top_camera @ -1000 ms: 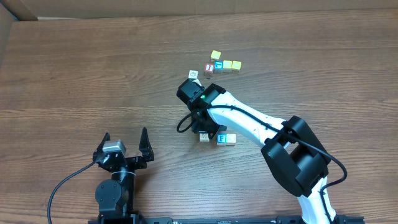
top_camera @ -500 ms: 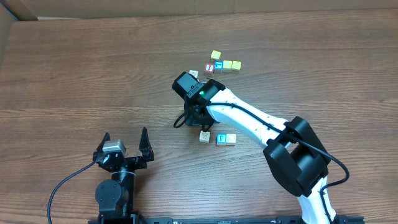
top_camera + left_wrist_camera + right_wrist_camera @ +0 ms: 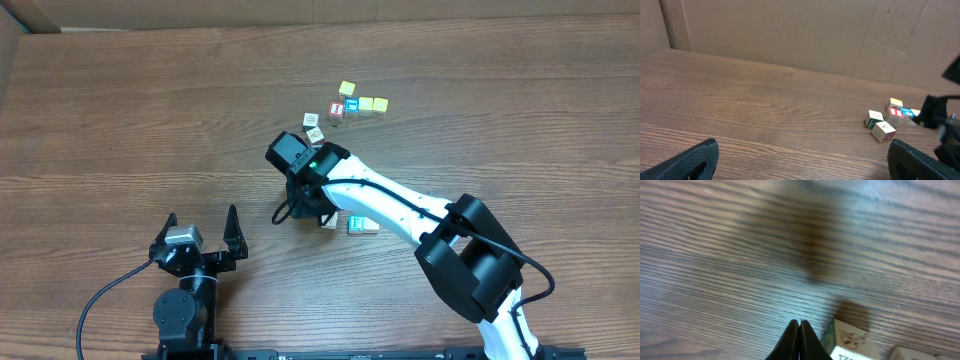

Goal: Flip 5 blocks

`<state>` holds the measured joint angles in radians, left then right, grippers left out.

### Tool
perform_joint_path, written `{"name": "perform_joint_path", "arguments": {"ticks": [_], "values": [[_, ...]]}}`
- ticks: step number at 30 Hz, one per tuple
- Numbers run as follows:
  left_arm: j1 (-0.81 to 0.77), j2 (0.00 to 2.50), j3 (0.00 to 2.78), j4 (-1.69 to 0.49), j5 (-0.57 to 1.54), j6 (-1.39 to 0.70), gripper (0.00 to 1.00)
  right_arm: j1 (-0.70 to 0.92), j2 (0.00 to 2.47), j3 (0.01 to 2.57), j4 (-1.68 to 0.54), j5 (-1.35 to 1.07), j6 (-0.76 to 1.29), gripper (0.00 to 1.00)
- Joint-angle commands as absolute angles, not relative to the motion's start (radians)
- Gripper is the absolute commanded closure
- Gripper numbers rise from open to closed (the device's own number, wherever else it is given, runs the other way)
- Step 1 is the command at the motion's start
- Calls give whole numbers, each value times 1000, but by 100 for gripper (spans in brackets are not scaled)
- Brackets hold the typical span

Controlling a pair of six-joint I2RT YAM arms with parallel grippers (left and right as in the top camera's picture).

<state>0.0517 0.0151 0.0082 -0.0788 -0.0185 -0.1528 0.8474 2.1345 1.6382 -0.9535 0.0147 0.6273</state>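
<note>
**Right jaws shut and empty by the near blocks; left jaws wide open, parked**

The right arm (image 3: 400,205) is stretching from the near right across the bench (image 3: 120,110), with its wrist tipping down at the middle. The right jaws are pressing fully together and gripping nothing. In the right wrist view the fingertips (image 3: 800,334) are meeting in a point close over the wood; cannot tell if they are touching it. Just right of them a pale block (image 3: 850,339) with a brown drawing on its top face is sitting flat. The edge of another block (image 3: 905,354) is showing at the bottom of that view.

Overhead, the near blocks (image 3: 356,225) are lying in a short row just right of the wrist. One is partly hiding under the arm; next to it a blue-faced one is touching a pale one.

Beyond the wrist, two loose blocks (image 3: 311,119) are sitting close together. Right of them the far row (image 3: 365,104) is running left to right: the red I cube (image 3: 337,111), a blue-faced block, then two yellowish ones. A yellow block (image 3: 346,88) is sitting just beyond the row.

The left arm (image 3: 185,300) is sitting at the near left, well apart from every block. The left jaws are gaping fully wide with nothing between them, pointing toward the far side. In the left wrist view its fingers (image 3: 690,160) are framing the bottom corners, and a cardboard wall (image 3: 790,35) is standing behind the bench.
</note>
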Motion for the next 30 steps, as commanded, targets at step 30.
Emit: {"name": "perform_joint_path", "arguments": {"ticks": [30], "values": [[45,4,5,-77,-7,-134,0,847,2122,1622,-1084,25,666,96]]}}
